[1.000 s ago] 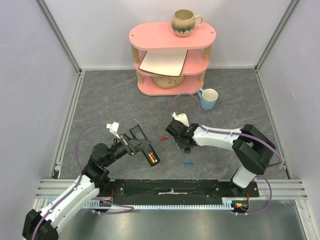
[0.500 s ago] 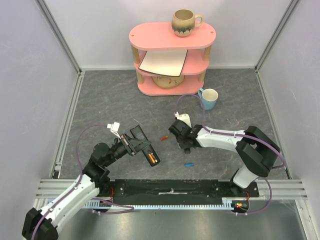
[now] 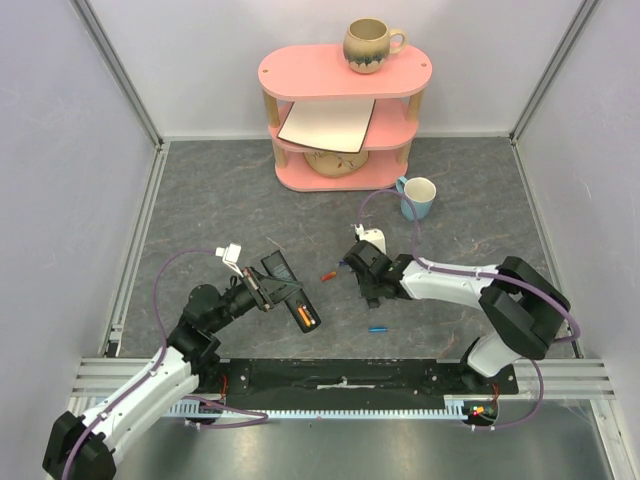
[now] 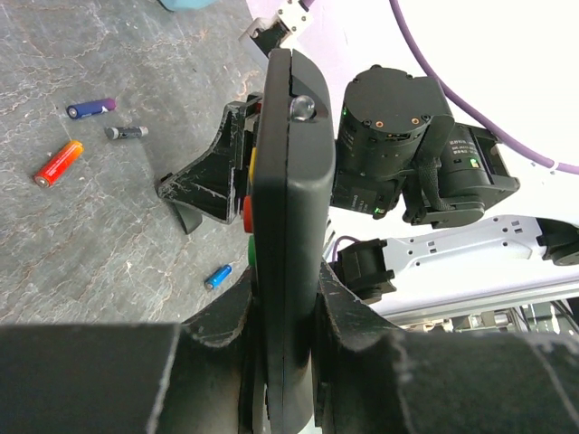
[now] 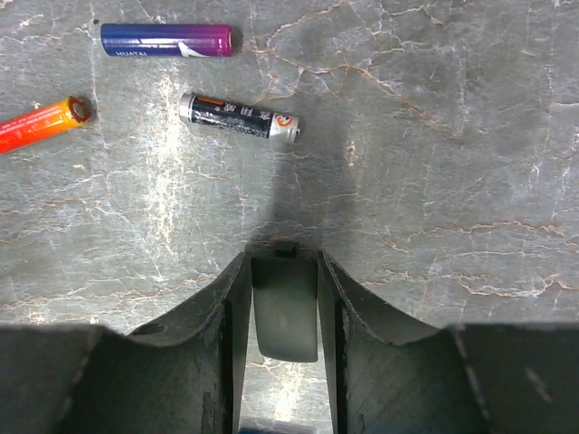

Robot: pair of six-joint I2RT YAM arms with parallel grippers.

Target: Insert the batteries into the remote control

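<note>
In left gripper [image 4: 288, 303]: remote control [image 4: 289, 163], jaws clamped tight across it, edge-on to the wrist view, raised off the bench [image 3: 220, 200]. At right gripper [image 5: 285, 258]: jaws partway open, tips down at the bench, straddling a dark flat piece [image 5: 285, 312]; can't tell if gripped. Ahead of those jaws and to the left, all clear of them: dark battery [image 5: 240, 117] nearest, purple-blue battery [image 5: 167, 40] beyond, orange battery [image 5: 36, 124] furthest left. Nearer the arm bases: small blue battery [image 3: 377, 328], alone on the bench.
</note>
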